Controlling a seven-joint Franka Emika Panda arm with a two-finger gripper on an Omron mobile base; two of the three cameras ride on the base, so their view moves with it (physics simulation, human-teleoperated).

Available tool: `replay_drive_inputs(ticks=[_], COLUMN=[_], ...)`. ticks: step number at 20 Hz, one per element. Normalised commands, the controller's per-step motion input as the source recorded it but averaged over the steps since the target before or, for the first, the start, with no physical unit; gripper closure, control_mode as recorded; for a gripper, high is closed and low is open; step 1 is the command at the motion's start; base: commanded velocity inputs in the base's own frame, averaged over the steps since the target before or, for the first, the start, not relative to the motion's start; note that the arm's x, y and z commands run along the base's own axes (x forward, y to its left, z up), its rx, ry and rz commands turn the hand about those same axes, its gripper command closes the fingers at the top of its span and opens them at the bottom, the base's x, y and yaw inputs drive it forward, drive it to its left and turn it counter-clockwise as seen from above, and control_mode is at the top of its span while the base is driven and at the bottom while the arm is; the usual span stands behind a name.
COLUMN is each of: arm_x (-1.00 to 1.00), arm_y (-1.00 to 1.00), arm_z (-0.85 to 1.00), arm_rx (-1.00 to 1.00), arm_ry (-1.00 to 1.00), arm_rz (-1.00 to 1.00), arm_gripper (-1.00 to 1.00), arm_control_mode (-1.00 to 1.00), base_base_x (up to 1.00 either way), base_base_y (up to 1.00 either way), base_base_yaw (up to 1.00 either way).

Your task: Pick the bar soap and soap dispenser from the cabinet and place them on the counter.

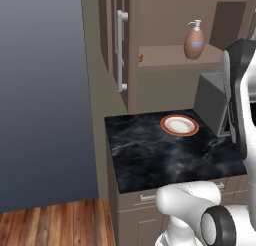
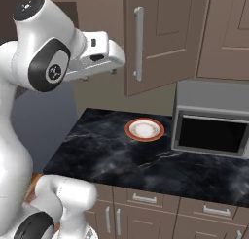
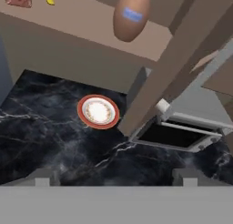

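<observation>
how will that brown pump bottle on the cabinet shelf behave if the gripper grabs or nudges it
The soap dispenser stands upright on the cabinet shelf, taller than wide, so a high nudge would probably tip it. Its rounded, smooth-looking body may slip or twist between flat fingers. It looks rigid, likely holding shape when squeezed.

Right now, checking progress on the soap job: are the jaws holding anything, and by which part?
Nothing is held. The jaws stand open above the counter; the soap dispenser stands on the cabinet shelf.

Brown soap dispenser (image 1: pixel 194 41), white pump, blue label, upright on open cabinet (image 1: pixel 165 55) shelf, above black counter (image 1: pixel 150 150).
</observation>
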Motion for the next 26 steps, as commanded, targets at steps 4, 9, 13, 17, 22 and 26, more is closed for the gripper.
replay_drive_inputs(ticks=[4, 9, 13, 17, 22, 26], arm_x=[0.00, 0.15, 0.44, 0.53, 0.40, 0.38], arm_y=[0.85, 0.24, -0.01, -0.08, -0.13, -0.25], arm_z=[0.00, -0.16, -0.23, -0.13, -0.02, -0.01], arm_rx=[-0.17, -0.13, -0.14, -0.07, -0.09, -0.14], arm_ry=[0.13, 0.17, 0.17, 0.21, 0.13, 0.12], arm_rz=[0.02, 0.01, 0.01, 0.00, 0.03, 0.04], arm_gripper=[-1.00, -1.00, -1.00, -1.00, -1.00, -1.00], arm_control_mode=[-1.00, -1.00, -1.00, -1.00, -1.00, -1.00], base_base_x=[0.00, 0.00, 0.00, 0.00, 0.00, 0.00], base_base_y=[0.00, 0.00, 0.00, 0.00, 0.00, 0.00], base_base_yaw=[0.00, 0.00, 0.00, 0.00, 0.00, 0.00])
